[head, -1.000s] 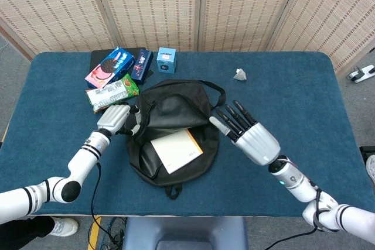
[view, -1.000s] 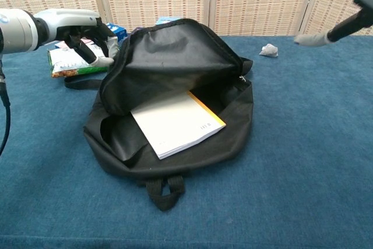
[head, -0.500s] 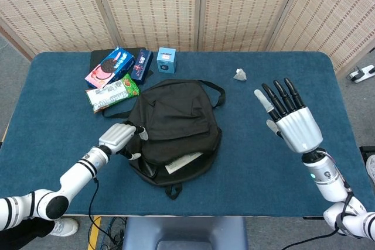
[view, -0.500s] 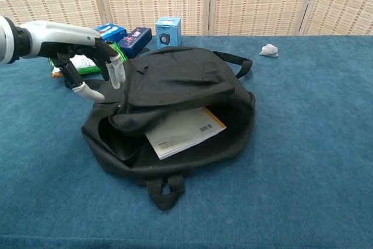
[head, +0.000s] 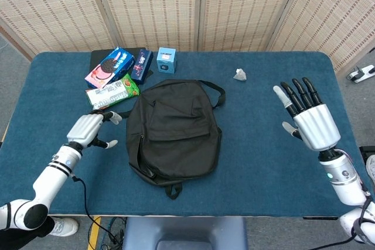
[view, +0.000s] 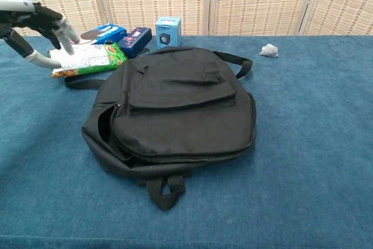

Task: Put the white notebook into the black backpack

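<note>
Head view: the black backpack (head: 174, 130) now lies flat, flap dropped shut since a moment ago, hiding the white notebook inside, so the task looks done. The left hand (head: 88, 129), at nine o'clock, has let go, empty; the right hand (head: 309, 118), at three, is spread empty.

Chest view: soft matte fabric sags; the zipper gapes slightly.

The white notebook is hidden from both views; the black backpack (head: 173, 128) lies with its flap down.
</note>
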Robot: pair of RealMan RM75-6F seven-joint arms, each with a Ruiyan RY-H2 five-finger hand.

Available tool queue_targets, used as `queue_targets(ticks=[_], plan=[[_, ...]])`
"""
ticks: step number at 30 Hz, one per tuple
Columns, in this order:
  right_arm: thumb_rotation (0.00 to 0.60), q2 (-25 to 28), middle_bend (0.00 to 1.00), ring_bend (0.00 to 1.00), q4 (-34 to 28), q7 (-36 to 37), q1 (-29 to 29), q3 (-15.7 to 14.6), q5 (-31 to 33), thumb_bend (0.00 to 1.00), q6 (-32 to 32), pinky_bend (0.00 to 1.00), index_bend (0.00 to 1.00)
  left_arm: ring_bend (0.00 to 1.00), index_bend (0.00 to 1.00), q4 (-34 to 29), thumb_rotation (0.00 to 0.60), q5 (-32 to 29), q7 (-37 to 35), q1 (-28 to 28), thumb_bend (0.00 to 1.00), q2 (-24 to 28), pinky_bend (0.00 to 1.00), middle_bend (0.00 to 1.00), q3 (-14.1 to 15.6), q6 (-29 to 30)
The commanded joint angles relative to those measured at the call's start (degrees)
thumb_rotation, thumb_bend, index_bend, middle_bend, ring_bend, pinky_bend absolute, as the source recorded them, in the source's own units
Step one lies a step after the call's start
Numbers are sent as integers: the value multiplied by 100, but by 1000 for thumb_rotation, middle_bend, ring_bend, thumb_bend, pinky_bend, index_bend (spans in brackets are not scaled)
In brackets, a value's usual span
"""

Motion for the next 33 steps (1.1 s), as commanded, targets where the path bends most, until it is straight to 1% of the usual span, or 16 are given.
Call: queue_targets(ticks=[1,5,7,11,13,17,22,25,28,33], plan=[[600,224,150,9,-54,326,-159,-104,60,102,-124,141,53,281,359,141,600,57,-5,332,242,111,133,328,84,440],[600,314,232,126,-30,714,-358,-205,115,186,-136,268,142,281,361,269,600,176,145,714,241,82,133,328,188,1073],[600,366,269,166,-54,864,-458,-268,149,218,-177,307,195,281,361,297,600,247,169,921,241,68,133,328,228,1372],[600,426,313,209,-134,912,-696,-364,254,272,-170,350,290,281,364,318,600,446,126,1311,241,59,133,328,285,1898],[600,474,319,212,-234,958,-834,-405,357,286,-180,354,315,281,366,337,600,616,87,1518,241,51,133,328,332,2163],[600,568,325,215,-409,1152,-1066,-484,526,321,-232,354,334,279,366,340,600,957,74,1870,241,75,133,328,454,2567],[600,612,328,215,-533,1182,-1390,-518,702,327,-100,354,339,273,362,296,600,1289,324,2320,241,46,133,319,624,3125],[600,641,329,215,-585,1219,-1545,-542,766,327,-59,354,350,271,360,227,600,1412,432,2570,241,12,133,314,672,3430],[600,645,329,215,-627,1264,-1677,-560,793,328,-17,354,351,267,359,102,600,1520,445,2791,241,34,133,312,716,3623],[600,667,329,215,-666,1311,-1805,-561,752,332,30,354,351,264,359,-63,600,1736,494,3055,241,106,131,307,834,3739]])
